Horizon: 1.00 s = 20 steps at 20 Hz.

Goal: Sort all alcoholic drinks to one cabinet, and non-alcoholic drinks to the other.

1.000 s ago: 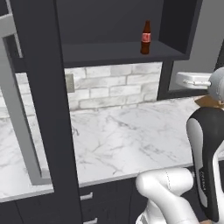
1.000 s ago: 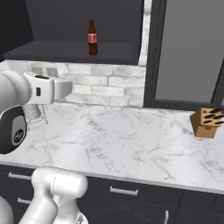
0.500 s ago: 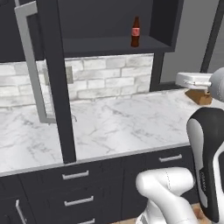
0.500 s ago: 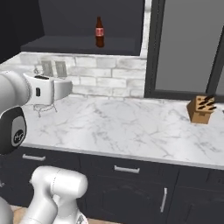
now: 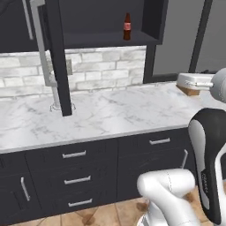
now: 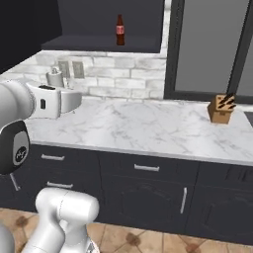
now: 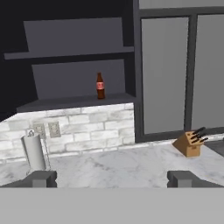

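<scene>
- Backing away from the surface, the base carries both base cameras with it since the earlier frames: the whole scene shrinks and the lower drawers come into sight, while the things themselves keep their places.
- On the lower shelf of the open cabinet stands the small dark brown bottle, upright near the shelf's front edge, apart from the side wall. As a non-alcoholic drink it looks already sorted there.
- In the hand view the tool faces that bottle from well apart; its fingertips stand wide apart with nothing between them.
- A paper towel roll stands at the surface's left and a knife block at its right, both clear of the cabinet.
- My judgement: with the tool free, the robot is likely repositioning to fetch another drink.
</scene>
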Available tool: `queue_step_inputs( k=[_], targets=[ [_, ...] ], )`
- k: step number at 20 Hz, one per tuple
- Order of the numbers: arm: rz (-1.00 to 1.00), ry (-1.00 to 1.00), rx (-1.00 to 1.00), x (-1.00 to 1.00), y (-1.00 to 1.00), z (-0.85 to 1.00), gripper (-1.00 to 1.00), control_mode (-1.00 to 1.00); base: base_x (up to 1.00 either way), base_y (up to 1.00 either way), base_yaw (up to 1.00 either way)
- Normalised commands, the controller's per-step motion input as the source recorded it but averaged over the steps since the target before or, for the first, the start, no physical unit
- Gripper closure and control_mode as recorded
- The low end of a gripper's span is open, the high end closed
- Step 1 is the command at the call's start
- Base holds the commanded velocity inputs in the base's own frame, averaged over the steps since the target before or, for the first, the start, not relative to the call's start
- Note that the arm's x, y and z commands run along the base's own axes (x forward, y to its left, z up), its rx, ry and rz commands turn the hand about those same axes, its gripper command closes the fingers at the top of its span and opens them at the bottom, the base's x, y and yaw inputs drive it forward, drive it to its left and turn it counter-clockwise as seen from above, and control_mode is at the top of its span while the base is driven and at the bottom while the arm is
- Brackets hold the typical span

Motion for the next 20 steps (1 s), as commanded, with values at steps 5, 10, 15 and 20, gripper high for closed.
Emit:
queue_step_inputs(
  k=[5,10,15,20],
  targets=[
    [0.00,0.00,0.00,0.00,0.00,0.00,-1.00,1.00,-0.63,0.01,0.00],
    [0.00,0.00,0.00,0.00,0.00,0.00,-1.00,1.00,-0.59,0.05,0.00],
    [0.00,0.00,0.00,0.00,0.00,0.00,-1.00,1.00,-0.40,0.28,0.00],
    [0.00,0.00,0.00,0.00,0.00,0.00,-1.00,1.00,-0.15,0.50,0.00]
  ],
)
